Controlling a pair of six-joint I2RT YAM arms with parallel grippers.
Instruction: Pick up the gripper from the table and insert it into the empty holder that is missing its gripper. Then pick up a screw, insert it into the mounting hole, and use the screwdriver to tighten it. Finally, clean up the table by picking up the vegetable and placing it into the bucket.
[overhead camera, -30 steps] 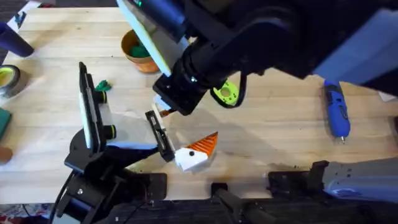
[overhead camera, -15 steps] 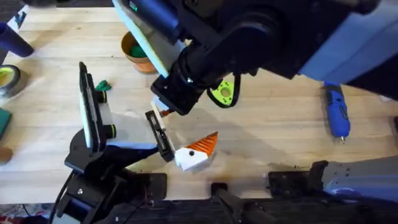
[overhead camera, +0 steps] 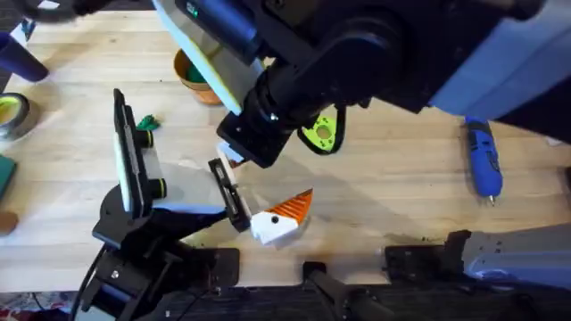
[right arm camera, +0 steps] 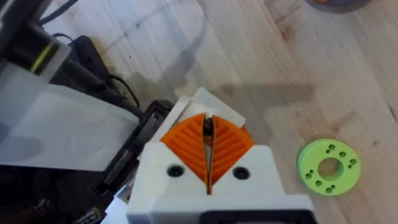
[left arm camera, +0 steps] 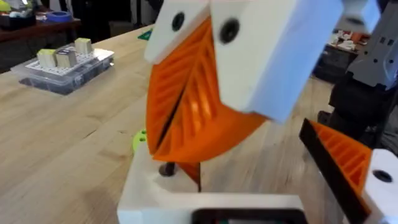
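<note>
My right gripper [right arm camera: 208, 129] is shut, with a small dark screw [right arm camera: 208, 123] pinched at its orange pad tips. It hangs right over the white base of the gripper [right arm camera: 205, 102], which sits at the far end of the black holder bar [overhead camera: 230, 196]. The left wrist view shows the screw [left arm camera: 166, 169] just above that white base [left arm camera: 211, 199]. My left gripper [overhead camera: 268, 187] carries the holder; its other finger [overhead camera: 281, 218] stands well apart. The blue screwdriver [overhead camera: 482, 159] lies at the right. The vegetable [overhead camera: 147, 121] lies left of the orange bucket [overhead camera: 198, 78].
A lime-green disc [overhead camera: 323, 132] lies just right of the right gripper. A tape roll [overhead camera: 11, 114], a blue object [overhead camera: 18, 58] and a green block [overhead camera: 4, 174] sit along the left edge. A clear parts tray [left arm camera: 62, 65] stands farther off.
The right arm has shifted slightly to the left under the camera. Its fingertips stay at the holder's upper end. Nothing else moved.
</note>
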